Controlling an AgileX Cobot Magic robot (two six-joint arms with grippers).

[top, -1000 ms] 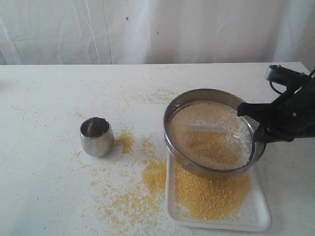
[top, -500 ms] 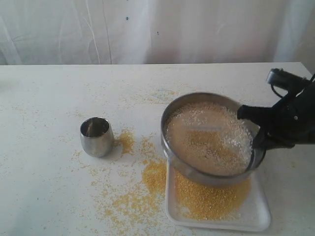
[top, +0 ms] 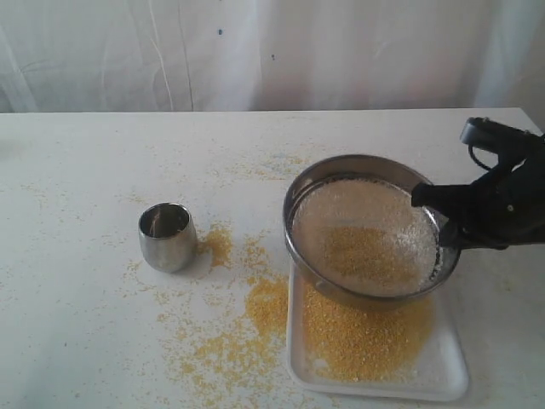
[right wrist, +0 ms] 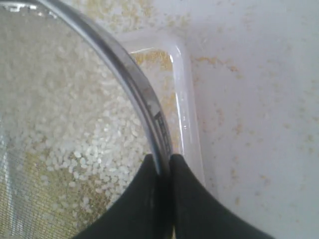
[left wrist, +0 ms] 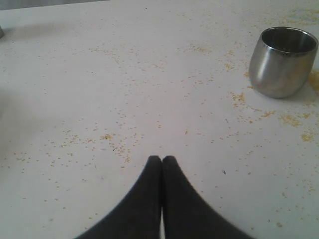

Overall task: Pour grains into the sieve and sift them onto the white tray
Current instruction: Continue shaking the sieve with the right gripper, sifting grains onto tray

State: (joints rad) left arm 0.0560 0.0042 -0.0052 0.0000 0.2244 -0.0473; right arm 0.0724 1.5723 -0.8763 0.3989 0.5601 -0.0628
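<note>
Since half a second ago the sieve (top: 362, 160) has swung back up and rightward and sits more level, its grains (top: 368, 254) now gathered as a golden patch mid-mesh with whitish bits around it. It hangs over the far end of the white tray (top: 447, 375), the right gripper (top: 438, 223) pinching its rim. Over the table (left wrist: 75, 99), the left gripper (left wrist: 161, 160) has its fingers pressed together, empty, well apart from the steel cup (left wrist: 282, 60).

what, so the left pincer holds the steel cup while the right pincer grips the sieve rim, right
No: the left wrist view shows the left pincer shut and empty, apart from the steel cup. The right pincer does grip the sieve rim.
</note>
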